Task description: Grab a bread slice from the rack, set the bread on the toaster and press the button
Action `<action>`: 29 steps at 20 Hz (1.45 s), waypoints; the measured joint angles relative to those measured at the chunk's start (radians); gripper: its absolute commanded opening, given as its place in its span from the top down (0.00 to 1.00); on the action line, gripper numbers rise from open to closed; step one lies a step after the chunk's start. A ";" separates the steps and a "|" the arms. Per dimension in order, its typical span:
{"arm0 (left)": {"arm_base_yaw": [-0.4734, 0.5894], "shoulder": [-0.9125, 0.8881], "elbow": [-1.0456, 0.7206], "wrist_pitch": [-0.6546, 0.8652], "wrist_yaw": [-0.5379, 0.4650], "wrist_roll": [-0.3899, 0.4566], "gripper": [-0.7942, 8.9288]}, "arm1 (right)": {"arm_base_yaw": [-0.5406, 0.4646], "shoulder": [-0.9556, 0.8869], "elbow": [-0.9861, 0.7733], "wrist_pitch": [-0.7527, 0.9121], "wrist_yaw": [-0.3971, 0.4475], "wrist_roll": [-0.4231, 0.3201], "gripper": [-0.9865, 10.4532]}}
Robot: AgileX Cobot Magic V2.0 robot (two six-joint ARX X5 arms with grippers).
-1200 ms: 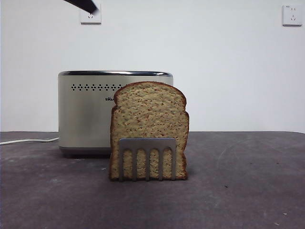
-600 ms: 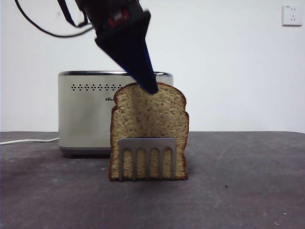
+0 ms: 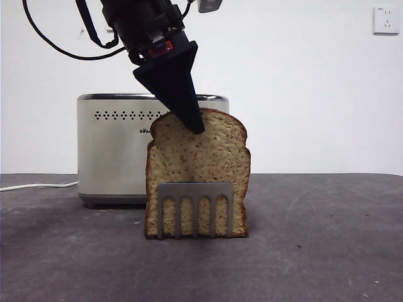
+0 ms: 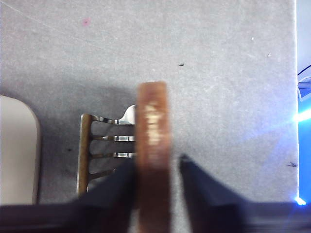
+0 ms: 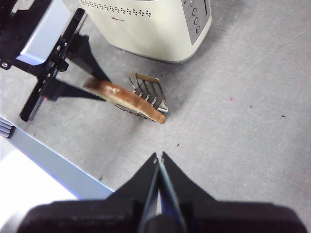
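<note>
The left gripper [image 4: 155, 167] straddles the wholemeal bread slice's [image 3: 197, 173] crust, jaws spread, not yet pinching. The slice stands in the steel rack [image 3: 194, 209] mid-table, before the toaster [image 3: 112, 151]. Closing off-centre could tip slice and rack together.

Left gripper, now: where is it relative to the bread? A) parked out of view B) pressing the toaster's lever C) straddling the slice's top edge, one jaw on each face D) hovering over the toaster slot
C: in the left wrist view the left gripper has a jaw on each side of the slice of bread, which still stands in the rack; a gap shows on one side, so the jaws are not closed yet.
</note>
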 measured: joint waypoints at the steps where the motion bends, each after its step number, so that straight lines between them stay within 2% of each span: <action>1: 0.000 0.000 0.000 0.000 0.000 0.000 0.93 | 0.000 0.000 0.000 0.000 0.000 0.000 0.92; 9: 0.000 0.000 0.054 -0.044 0.000 0.000 0.93 | 0.000 0.000 0.000 0.000 0.000 0.000 0.92; 15: 0.000 -0.027 0.269 -0.227 -0.008 0.000 0.93 | 0.000 0.000 0.000 0.000 0.000 0.000 0.92; 19: 0.000 -0.060 0.495 -0.289 -0.136 0.002 0.93 | 0.000 0.000 0.000 0.000 0.000 0.000 0.92; 22: 0.008 -0.072 0.621 -0.298 -0.230 0.037 0.93 | 0.000 0.000 0.000 0.000 0.000 0.000 0.92; 25: 0.034 -0.072 0.643 -0.317 -0.307 0.103 0.93 | 0.000 0.000 0.000 0.000 0.000 0.000 0.92; 29: 0.106 -0.066 0.643 -0.326 -0.309 0.193 0.93 | 0.000 0.000 0.000 0.000 0.000 0.000 0.92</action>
